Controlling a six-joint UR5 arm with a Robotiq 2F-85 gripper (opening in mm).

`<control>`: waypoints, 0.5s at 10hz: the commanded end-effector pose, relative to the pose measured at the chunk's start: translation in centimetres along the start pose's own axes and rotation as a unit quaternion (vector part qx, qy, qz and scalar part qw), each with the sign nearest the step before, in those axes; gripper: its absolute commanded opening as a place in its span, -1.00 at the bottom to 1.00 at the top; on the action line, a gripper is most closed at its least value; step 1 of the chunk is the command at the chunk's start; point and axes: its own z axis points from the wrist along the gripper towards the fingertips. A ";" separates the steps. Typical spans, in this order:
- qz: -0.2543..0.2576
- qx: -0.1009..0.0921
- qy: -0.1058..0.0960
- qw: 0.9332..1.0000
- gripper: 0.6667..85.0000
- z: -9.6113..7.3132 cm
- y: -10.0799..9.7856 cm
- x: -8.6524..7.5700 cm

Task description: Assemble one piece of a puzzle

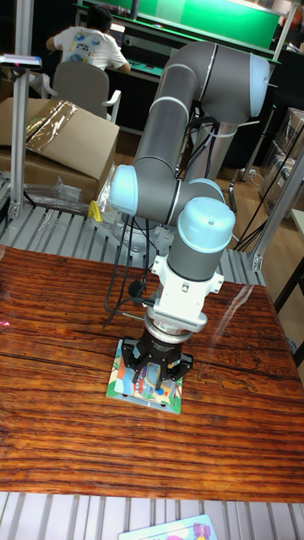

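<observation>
Surface: reddish wooden table (67, 337) across mid-frame.
Puzzle board: colourful square (145, 390), lower centre, flat on the wood.
Gripper: black (153, 377), pointing straight down over the board (finger spread hidden, cannot tell).
Background: seated person (87, 44), upper left.

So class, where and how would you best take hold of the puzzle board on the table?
By a free edge of the puzzle board, from the side: it lies flat on the table, with the end effector directly above its middle, so only the rim is exposed.
</observation>
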 end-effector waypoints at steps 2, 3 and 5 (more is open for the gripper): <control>0.001 -0.009 0.000 1.000 -0.55 -0.1 0.3 -0.1; -0.001 -0.008 0.000 1.000 -0.53 -0.1 0.3 -0.1; -0.004 -0.010 -0.003 1.000 -0.49 -0.1 0.3 -0.3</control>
